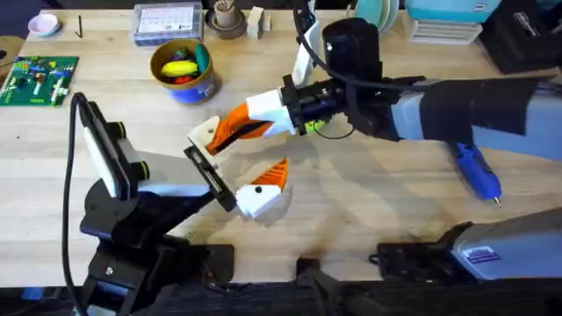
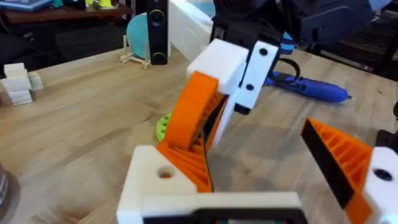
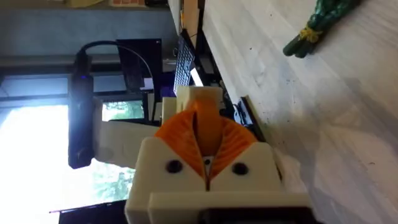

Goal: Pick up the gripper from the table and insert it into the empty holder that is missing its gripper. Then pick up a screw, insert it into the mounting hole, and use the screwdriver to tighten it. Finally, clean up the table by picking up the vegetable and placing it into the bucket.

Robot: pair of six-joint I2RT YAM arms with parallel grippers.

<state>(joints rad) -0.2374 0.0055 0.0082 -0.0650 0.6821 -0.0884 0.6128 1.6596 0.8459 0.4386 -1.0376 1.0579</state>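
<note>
My right gripper (image 1: pixel 230 130) reaches in from the right and is shut on the small orange gripper (image 2: pixel 189 165). It presses the piece against the white holder (image 1: pixel 205 136) on one finger of my left gripper (image 1: pixel 239 155). The left gripper is open, and its other finger (image 1: pixel 263 186) carries its own orange pad. In the right wrist view, my right gripper (image 3: pixel 202 127) has its orange pads closed together. The blue screwdriver (image 1: pixel 477 169) lies at the right. The blue bucket (image 1: pixel 184 70) stands at the back left, holding toy food. The green vegetable (image 3: pixel 317 26) lies on the wood.
The round end of the green vegetable lies just behind the two grippers. A green circuit board (image 1: pixel 39 77), a clear parts box (image 1: pixel 167 22) and a brown cup (image 1: pixel 226 19) sit along the back edge. Stacked items (image 1: pixel 439 22) stand at the back right.
</note>
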